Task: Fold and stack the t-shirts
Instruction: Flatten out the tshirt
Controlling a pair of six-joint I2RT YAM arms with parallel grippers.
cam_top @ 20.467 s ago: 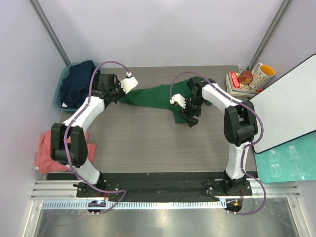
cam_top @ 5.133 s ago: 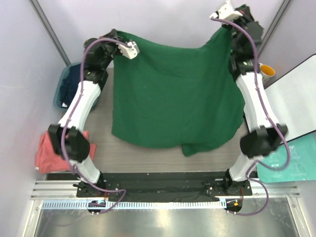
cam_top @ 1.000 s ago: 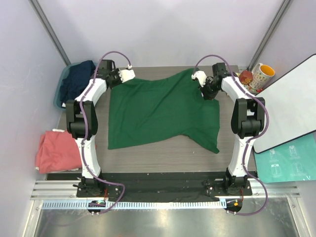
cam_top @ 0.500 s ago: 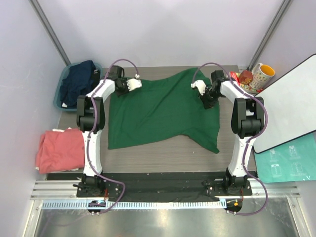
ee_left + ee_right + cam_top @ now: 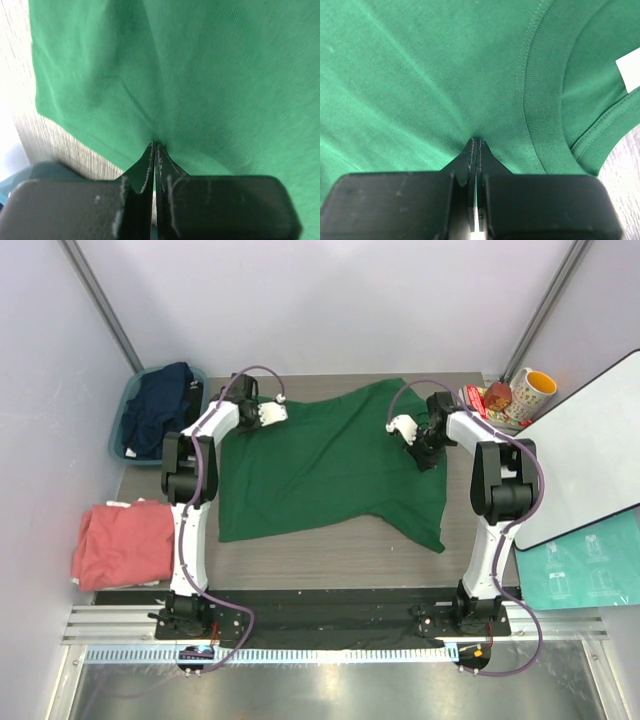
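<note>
Dark green t-shirt (image 5: 330, 465) spread mostly flat, mid bench (image 5: 300, 560). Left end effector (image 5: 154, 146) pressed together, pinching fold near shirt's far-left edge. Right end effector (image 5: 476, 141) pressed together, pinching cloth just beside collar (image 5: 540, 100). Navy t-shirt (image 5: 160, 405) heaped in teal tub (image 5: 115, 440), far left. Salmon-pink t-shirt (image 5: 120, 545) at near-left edge.

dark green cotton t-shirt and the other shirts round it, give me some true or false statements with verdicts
1. The dark green cotton t-shirt lies spread on the wooden table. True.
2. The left gripper hangs open above the cloth. False: it is shut on a pinch of the green shirt.
3. The right gripper pinches the shirt beside its ribbed neckband. True.
4. The salmon-pink t-shirt sits in the teal plastic tub. False: the navy t-shirt is in the tub; the pink one lies outside it, nearer the arm bases.
</note>
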